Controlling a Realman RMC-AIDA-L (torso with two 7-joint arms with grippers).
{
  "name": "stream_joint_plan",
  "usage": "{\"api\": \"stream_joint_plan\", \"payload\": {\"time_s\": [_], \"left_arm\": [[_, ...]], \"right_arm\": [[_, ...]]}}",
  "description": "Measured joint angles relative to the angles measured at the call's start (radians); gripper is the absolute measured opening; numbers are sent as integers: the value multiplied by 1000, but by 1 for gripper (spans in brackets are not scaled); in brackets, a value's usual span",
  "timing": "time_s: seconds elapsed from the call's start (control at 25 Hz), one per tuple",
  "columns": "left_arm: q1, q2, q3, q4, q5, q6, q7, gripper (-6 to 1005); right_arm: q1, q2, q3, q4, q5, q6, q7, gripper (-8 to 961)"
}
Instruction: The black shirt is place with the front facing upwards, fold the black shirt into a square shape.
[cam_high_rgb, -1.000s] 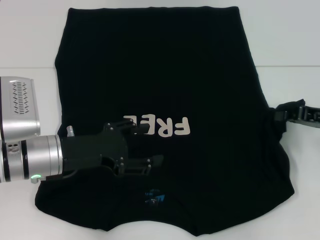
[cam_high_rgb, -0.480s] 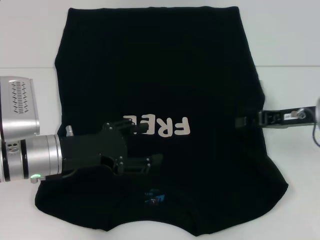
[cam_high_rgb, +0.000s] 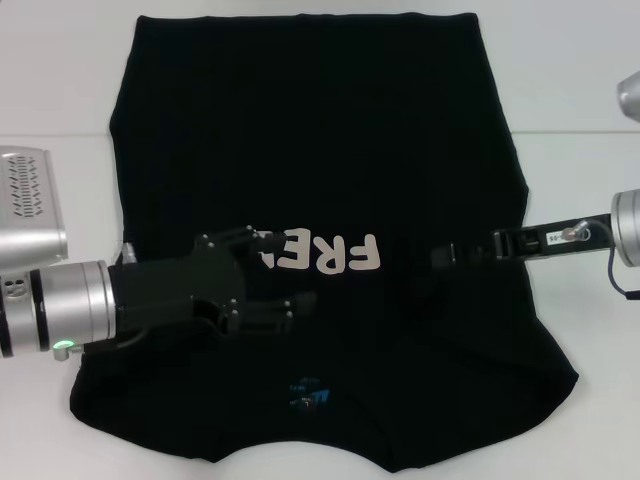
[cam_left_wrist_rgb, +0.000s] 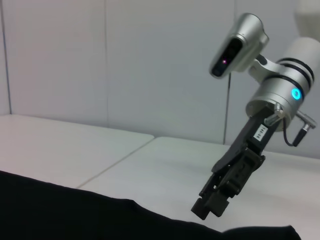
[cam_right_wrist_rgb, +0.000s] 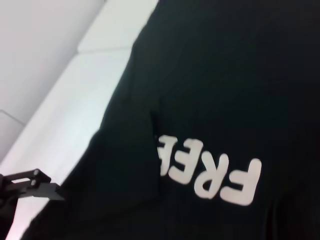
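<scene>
Black shirt (cam_high_rgb: 320, 150) lies spread on the white table (cam_high_rgb: 580, 90), front up, collar end near the robot, hem at the far edge; both side parts look folded inward so the outline is roughly a tall block, wider at the near end. White lettering (cam_high_rgb: 325, 255) reads upside down from the head view, left end of it covered by the left gripper; the small blue neck label (cam_high_rgb: 308, 392) sits near the collar. Left gripper (cam_high_rgb: 275, 275) reaches in from the left, over the shirt's left-middle, just near of the lettering; its fingers (cam_high_rgb: 262, 312) are black on black cloth, so cannot tell if spread or pinching fabric. Left arm's silver wrist (cam_high_rgb: 55, 310) is off the shirt's left edge, green light lit. Right gripper (cam_high_rgb: 445, 256) comes in from the right, tip over the shirt just right of the lettering, about level with it; in the left wrist view it (cam_left_wrist_rgb: 210, 207) hangs tilted down just above the cloth edge, jaws look slightly open with no cloth visibly between them, though the tip is dark and hard to read. Right wrist view looks over the shirt (cam_right_wrist_rgb: 225, 75) and lettering (cam_right_wrist_rgb: 210, 172), with a fold ridge running by the letters, and the left gripper's fingers (cam_right_wrist_rgb: 35, 184) at the shirt's far-left side.
</scene>
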Motion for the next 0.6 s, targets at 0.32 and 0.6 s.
{"api": "stream_joint_plan", "payload": {"time_s": [0.32, 0.6], "left_arm": [[0, 0, -24, 2, 0, 6, -12, 867], [0, 8, -83, 13, 0, 55, -68, 867]], "right_arm": [[-74, -6, 0, 7, 202, 15, -175, 692], [-140, 12, 0, 40, 402, -9, -447, 907]]}}
